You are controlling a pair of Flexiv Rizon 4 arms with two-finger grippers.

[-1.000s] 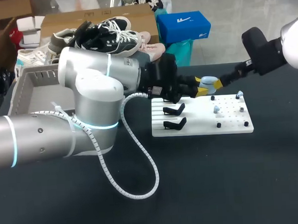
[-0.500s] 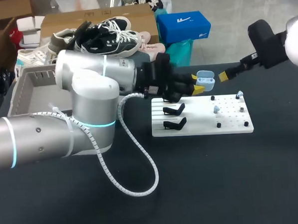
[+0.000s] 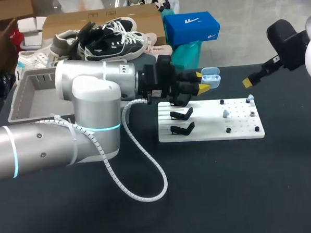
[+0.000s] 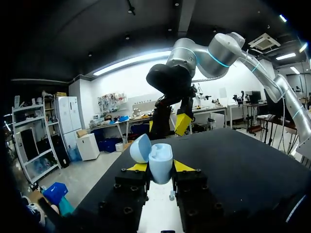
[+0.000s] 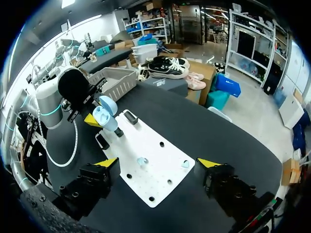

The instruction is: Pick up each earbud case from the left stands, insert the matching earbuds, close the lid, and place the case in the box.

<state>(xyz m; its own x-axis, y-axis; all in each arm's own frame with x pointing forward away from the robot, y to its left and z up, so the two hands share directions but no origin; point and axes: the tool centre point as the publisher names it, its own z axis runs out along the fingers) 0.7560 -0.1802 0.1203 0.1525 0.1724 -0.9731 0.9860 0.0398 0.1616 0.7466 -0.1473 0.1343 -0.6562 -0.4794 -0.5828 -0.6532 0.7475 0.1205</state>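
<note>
The board (image 3: 211, 130) lies on the table (image 3: 227, 191), well right of the basket (image 3: 25, 97), with stands (image 3: 181, 114) on its left part, earbuds (image 3: 226, 113) on its right, and the earbud case (image 3: 211, 77) held in the left gripper (image 3: 201, 80) above its rear edge.

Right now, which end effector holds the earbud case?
The left end effector, gripping the open blue earbud case; the right end effector is open and empty.
</note>
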